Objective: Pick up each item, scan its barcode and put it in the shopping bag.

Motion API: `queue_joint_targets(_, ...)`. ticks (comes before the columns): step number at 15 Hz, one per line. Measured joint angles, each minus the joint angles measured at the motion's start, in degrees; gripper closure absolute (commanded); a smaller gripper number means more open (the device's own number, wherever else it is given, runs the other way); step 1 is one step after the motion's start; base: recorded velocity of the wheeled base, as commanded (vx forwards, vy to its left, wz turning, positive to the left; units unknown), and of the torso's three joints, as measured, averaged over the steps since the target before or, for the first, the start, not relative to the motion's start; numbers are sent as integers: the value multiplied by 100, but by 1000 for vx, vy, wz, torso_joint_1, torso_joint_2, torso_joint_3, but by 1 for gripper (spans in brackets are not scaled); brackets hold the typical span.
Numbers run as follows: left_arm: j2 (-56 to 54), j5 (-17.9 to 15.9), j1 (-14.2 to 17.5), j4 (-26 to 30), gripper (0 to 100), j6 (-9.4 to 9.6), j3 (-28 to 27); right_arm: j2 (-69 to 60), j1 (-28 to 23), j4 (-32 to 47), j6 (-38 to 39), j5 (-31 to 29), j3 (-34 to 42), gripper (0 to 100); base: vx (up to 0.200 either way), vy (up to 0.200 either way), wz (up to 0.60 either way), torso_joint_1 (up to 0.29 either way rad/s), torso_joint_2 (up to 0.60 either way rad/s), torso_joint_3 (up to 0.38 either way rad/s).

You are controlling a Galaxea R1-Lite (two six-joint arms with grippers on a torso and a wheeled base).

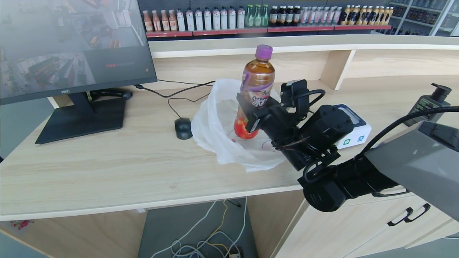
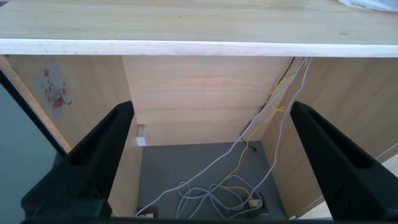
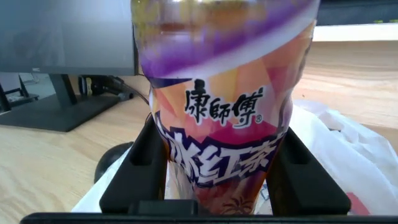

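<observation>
— So, what is the right gripper (image 1: 251, 109) holding?

— It is clamping a bottle (image 1: 259, 84) of amber drink with a purple cap. Its two black fingers (image 3: 142, 167) are pressing on either side of the label, around the bottle's middle.

— And where is the bottle sitting?

— It is standing upright in the grip, cap uppermost, above the counter (image 1: 107, 161). Its lower end is hanging over the open mouth of the white shopping bag (image 1: 215, 123). The bag is lying crumpled on the counter, between the mouse (image 1: 183, 128) and the white scanner box (image 1: 355, 134). Whether the bottle's base is touching the plastic, nobody can tell from these views.

— What is the left gripper (image 2: 214, 158) doing?

— It is hanging low in front of the counter with its jaws spread wide and nothing between them. It is facing the recess underneath, where loose cables (image 2: 217, 186) are lying on the floor.

— Anything else around?

— A monitor (image 1: 71, 43) is standing at the counter's left end. A dark pump bottle (image 1: 428, 102) is standing at the far right, well apart from the bag.
</observation>
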Motion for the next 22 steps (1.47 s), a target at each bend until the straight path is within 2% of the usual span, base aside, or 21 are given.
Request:
queue_joint_targets(11,0,-2,0,0,0,0,0,601,122,1170,2,22,-1208,100,0,0,0,0,0,0)
queue_joint_targets(22,0,-2,0,0,0,-2,0,1031,72,1143,10,11,-1301,100,0,0,0,0,0,0)
